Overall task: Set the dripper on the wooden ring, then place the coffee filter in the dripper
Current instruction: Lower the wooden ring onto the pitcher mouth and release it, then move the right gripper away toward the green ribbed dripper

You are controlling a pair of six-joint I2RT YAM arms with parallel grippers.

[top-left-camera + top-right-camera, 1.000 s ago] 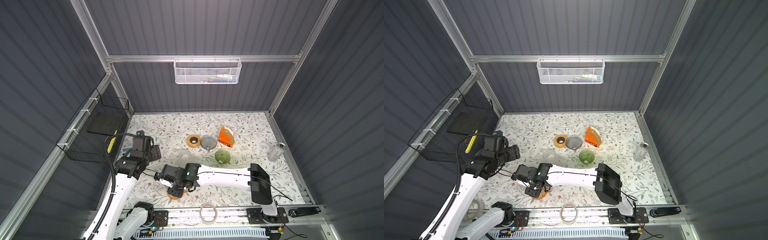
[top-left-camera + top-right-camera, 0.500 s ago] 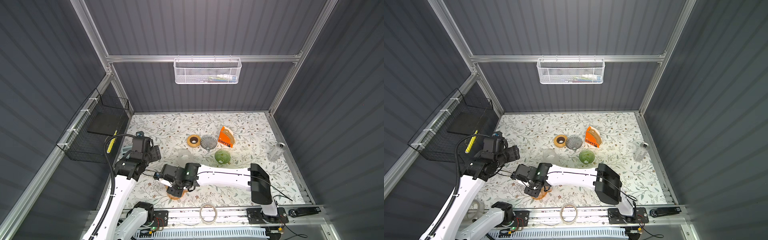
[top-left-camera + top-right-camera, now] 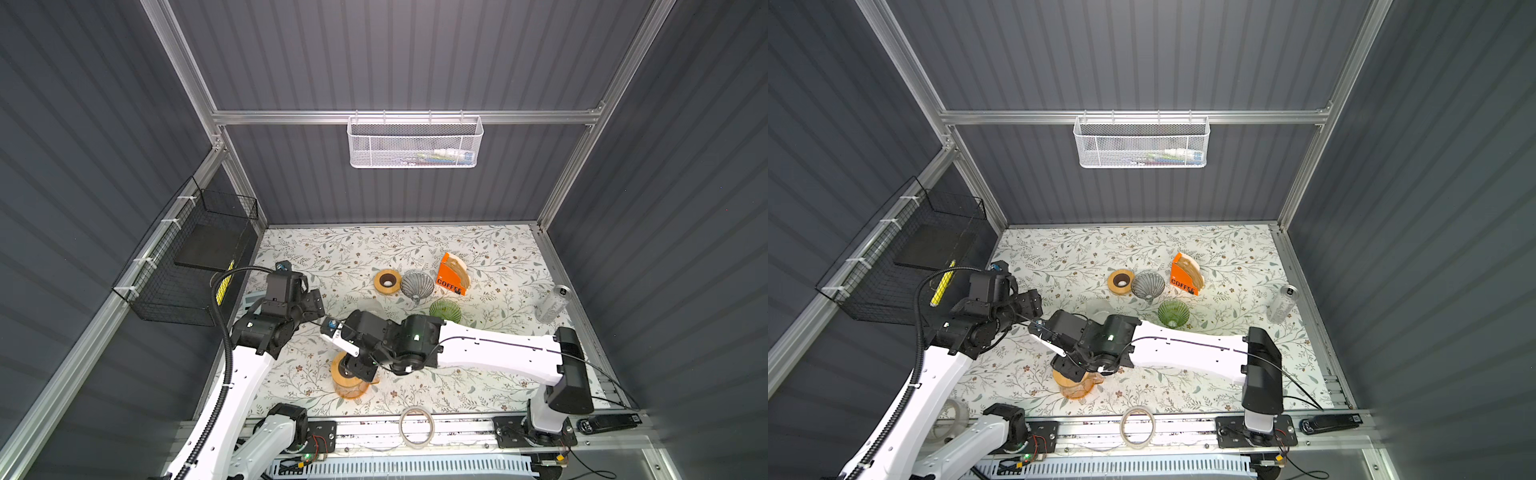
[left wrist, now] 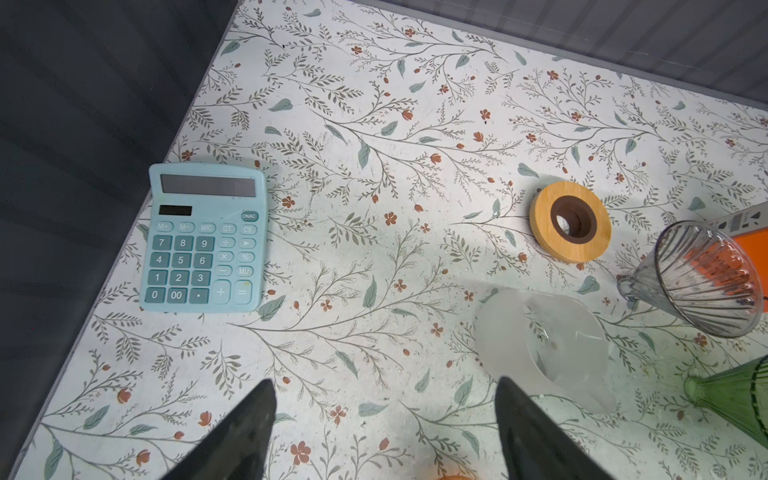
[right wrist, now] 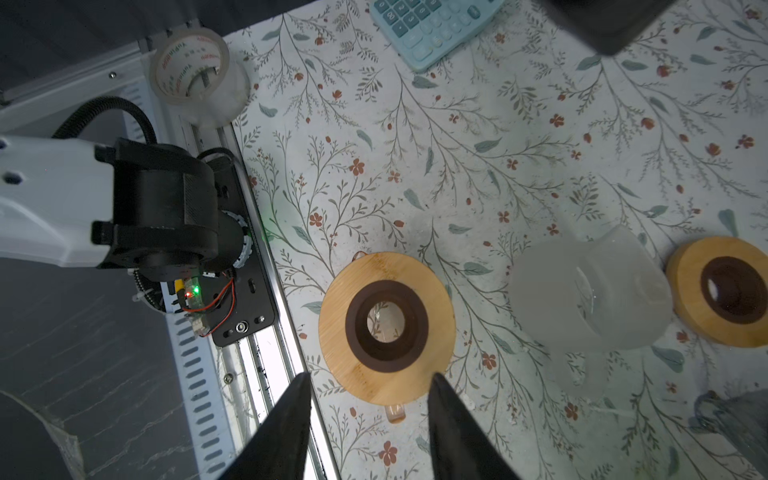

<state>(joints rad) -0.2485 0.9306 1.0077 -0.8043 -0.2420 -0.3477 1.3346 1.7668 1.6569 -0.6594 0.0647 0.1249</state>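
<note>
Brown paper coffee filters stand in an orange box (image 3: 452, 275) marked COFFEE at the back of the table. A grey ribbed glass dripper (image 3: 417, 284) lies beside it, and a green glass dripper (image 3: 444, 311) sits in front. My right gripper (image 5: 370, 376) is open and empty. It hovers well above a wooden collar (image 5: 386, 328) that sits on an amber carafe (image 3: 349, 384). My left gripper (image 4: 384, 382) hangs open and empty over bare table at the left, far from the filters. In both top views the right gripper (image 3: 1071, 368) hides part of the collar.
A frosted glass jug (image 5: 590, 291) stands between the carafe and a second wooden ring (image 3: 387, 281). A blue calculator (image 4: 205, 237) lies at the left edge. A tape roll (image 3: 417, 426) rests on the front rail, another tape roll (image 5: 189, 66) at the front left. A clear bottle (image 3: 552, 303) stands far right.
The right gripper's jaws have spread a little wider above the wooden collar. The right arm has risen; the left has barely moved.
</note>
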